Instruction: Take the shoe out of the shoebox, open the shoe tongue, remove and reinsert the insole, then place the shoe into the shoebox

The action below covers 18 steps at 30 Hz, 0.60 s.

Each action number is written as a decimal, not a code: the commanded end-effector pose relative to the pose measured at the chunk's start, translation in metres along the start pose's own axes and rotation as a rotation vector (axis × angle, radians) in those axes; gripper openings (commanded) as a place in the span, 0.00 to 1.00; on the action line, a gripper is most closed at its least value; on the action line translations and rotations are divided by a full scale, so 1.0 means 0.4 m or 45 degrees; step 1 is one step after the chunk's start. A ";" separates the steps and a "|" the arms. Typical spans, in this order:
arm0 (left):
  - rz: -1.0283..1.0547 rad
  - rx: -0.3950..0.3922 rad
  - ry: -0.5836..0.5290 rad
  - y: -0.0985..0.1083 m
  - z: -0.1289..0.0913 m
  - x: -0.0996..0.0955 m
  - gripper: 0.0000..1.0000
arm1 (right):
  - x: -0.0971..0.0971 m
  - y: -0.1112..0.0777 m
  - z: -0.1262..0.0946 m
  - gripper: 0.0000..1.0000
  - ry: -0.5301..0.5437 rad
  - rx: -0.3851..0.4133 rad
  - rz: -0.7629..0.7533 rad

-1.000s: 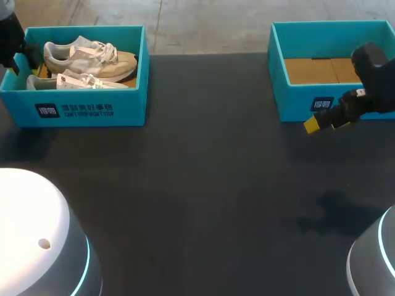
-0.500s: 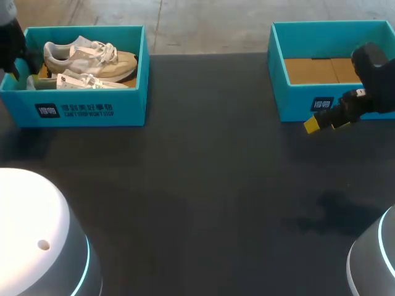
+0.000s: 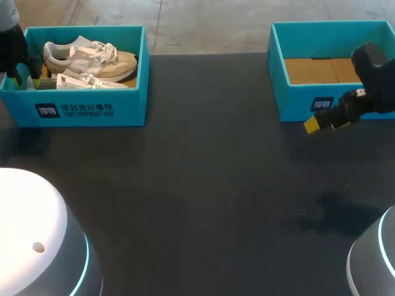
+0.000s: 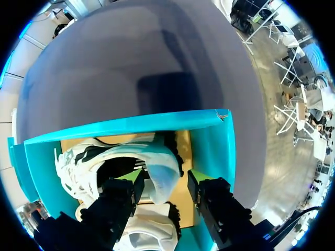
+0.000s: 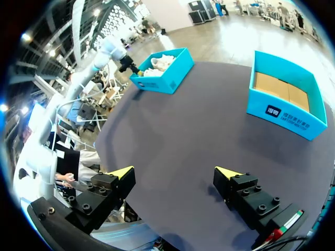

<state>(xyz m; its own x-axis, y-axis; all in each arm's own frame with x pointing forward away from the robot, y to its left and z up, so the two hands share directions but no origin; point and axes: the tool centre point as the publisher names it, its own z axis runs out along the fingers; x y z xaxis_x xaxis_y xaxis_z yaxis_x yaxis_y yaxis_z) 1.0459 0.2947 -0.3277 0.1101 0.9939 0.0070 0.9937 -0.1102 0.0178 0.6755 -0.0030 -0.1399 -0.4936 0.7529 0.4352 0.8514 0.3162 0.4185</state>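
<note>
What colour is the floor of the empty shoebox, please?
Cardboard brown; the floor shows best in the head view.

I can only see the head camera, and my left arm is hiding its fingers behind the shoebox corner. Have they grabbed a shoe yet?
Observer: Not yet. In the left wrist view the left gripper has its fingers open, one over the shoe's opening and one behind its heel. A sliver of the shoebox floor shows beside one finger.
Operator: Is my other arm holding anything?
Observer: No. The right wrist view shows the right gripper with its fingers wide apart over bare table, and nothing between them.
</note>
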 end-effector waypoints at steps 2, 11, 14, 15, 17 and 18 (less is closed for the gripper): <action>0.000 0.008 -0.005 0.009 0.026 0.003 0.50 | -0.001 0.006 0.004 1.00 0.000 0.006 0.001; 0.003 0.030 -0.019 0.016 0.063 0.008 0.49 | -0.001 0.006 0.004 1.00 0.000 0.006 0.001; -0.001 0.024 -0.014 0.017 0.070 0.008 0.51 | -0.001 0.006 0.004 1.00 0.000 0.006 0.001; -0.002 0.021 -0.014 0.017 0.072 0.008 0.52 | -0.001 0.006 0.004 1.00 0.000 0.006 0.001; -0.004 0.016 -0.015 0.014 0.076 0.008 0.55 | -0.001 0.006 0.004 1.00 0.000 0.006 0.001; -0.007 0.012 -0.017 0.014 0.079 0.009 0.55 | -0.001 0.006 0.004 1.00 0.000 0.006 0.001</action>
<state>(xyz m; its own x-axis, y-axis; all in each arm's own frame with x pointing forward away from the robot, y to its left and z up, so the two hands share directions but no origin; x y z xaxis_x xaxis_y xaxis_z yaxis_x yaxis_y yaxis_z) 1.0536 0.2973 -0.3559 0.1050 0.9945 -0.0057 0.9945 -0.1050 0.0009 0.6755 -0.0030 -0.1398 -0.4936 0.7529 0.4352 0.8514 0.3162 0.4185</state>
